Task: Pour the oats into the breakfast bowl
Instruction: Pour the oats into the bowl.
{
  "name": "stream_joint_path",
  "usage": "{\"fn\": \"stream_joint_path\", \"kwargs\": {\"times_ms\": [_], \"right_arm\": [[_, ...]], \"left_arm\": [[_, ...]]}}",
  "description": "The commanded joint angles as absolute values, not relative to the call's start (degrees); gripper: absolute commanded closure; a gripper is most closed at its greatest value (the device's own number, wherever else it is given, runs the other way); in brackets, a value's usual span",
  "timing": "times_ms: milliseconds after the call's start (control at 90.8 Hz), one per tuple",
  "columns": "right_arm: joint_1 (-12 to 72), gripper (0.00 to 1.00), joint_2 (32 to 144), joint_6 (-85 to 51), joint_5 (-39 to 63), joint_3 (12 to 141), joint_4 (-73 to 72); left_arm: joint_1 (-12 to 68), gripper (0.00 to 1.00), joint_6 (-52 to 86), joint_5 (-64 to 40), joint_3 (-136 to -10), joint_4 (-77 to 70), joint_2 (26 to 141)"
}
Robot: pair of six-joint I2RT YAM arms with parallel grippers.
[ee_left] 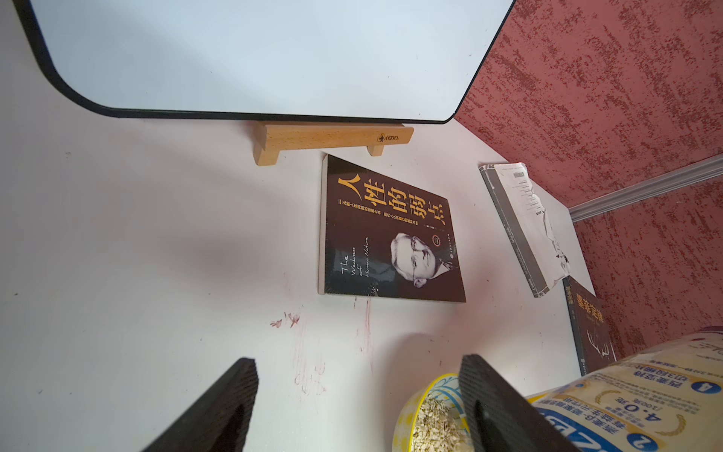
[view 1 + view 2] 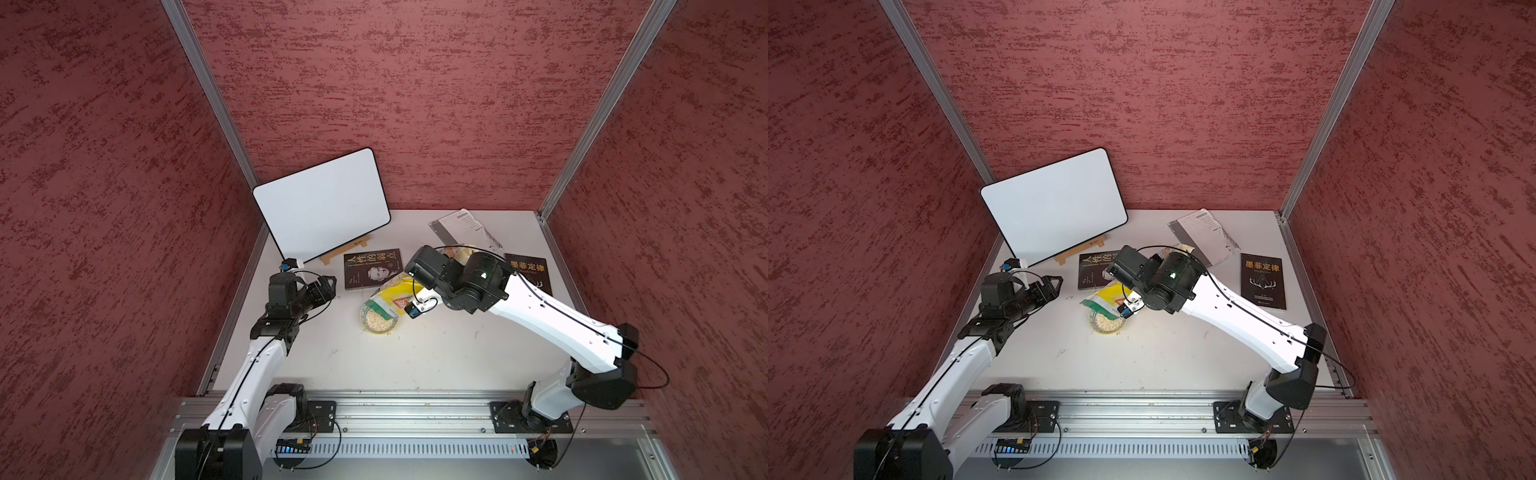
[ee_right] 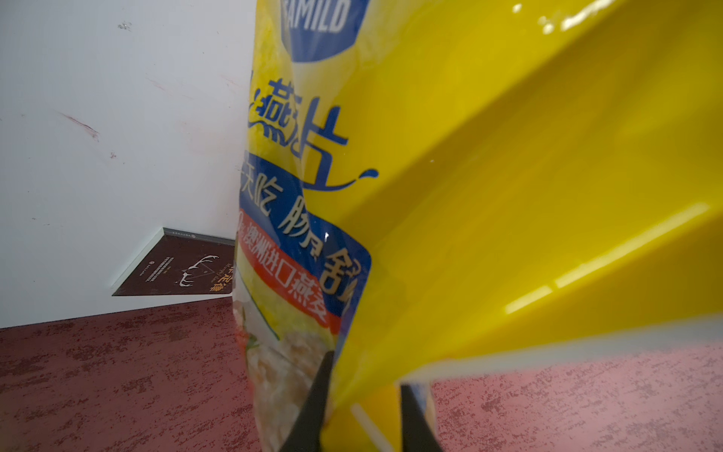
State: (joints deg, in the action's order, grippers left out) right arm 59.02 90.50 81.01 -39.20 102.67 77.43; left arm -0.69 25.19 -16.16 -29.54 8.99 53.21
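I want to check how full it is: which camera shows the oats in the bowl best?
The left wrist view: the oats appear close, inside the bowl, though partly cut off. Both top views show them small, from above. The right wrist view shows the bag, no oats.

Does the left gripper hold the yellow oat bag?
No, the left gripper stands open and empty; the right gripper pinches the yellow oat bag.

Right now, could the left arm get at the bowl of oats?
Probably yes. The open, empty left gripper hovers close beside the bowl, with only bare table between them. The yellow bag, held by the right gripper, overhangs just the bowl's far rim.
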Motion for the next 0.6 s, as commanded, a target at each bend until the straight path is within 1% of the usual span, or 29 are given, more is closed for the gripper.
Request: {"fn": "stream_joint_path", "kwargs": {"times_ms": [0,132,463,584], "right_arm": [[58.13,1.00,87.44,78.21,-45.01,105.47,74.28],[56.77,1.00,85.48,76.61,-42.78,102.75,73.12],[53.56,1.00,79.13,73.70,-32.92,96.08,68.20],[52.19,1.00,77.65,72.13,-31.05,93.85,67.68]], "left_arm": [[-1.32,0.14,24.60,-15.87,-29.79,8.81,53.07],[-1.36,0.14,24.61,-15.94,-29.88,8.76,53.21],[-1.32,0.14,24.44,-15.90,-30.45,9.32,53.46],[-1.33,0.14,24.45,-15.93,-30.71,9.57,53.49]]}}
